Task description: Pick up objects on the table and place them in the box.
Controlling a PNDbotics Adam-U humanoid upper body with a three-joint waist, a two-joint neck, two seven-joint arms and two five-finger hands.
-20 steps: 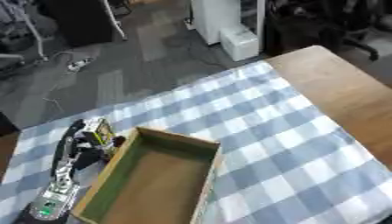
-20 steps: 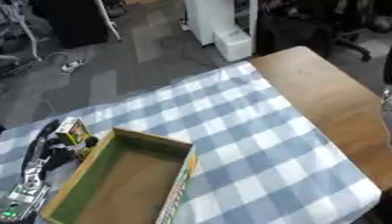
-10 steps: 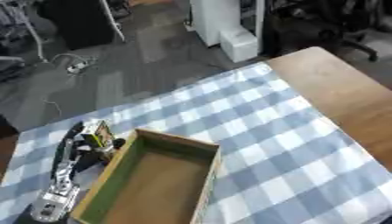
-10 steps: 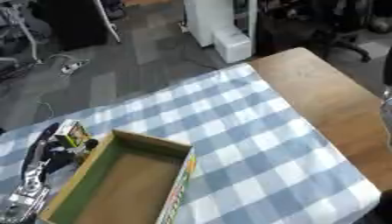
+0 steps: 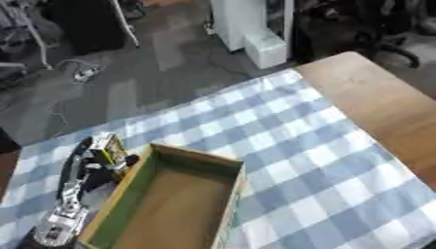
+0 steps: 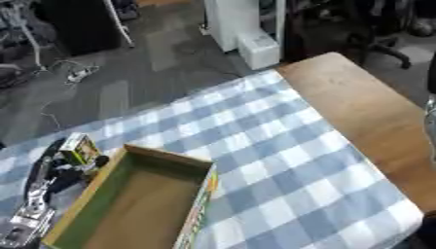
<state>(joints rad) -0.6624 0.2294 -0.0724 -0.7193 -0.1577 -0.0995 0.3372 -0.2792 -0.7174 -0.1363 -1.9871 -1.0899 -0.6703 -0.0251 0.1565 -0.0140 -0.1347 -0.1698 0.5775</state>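
**Packet held beside the box**

The packet should be lifted clear of the box wall, carried over the open inside, and only then let go, so that it is not caught on the rim. The box is seen to hold nothing yet.

The left hand is seen at the box's left wall, its fingers curled round the small yellow-green packet, which is held just outside the far-left corner of the box, above the checked cloth. The right hand is partly shown at the right edge of the right eye view.
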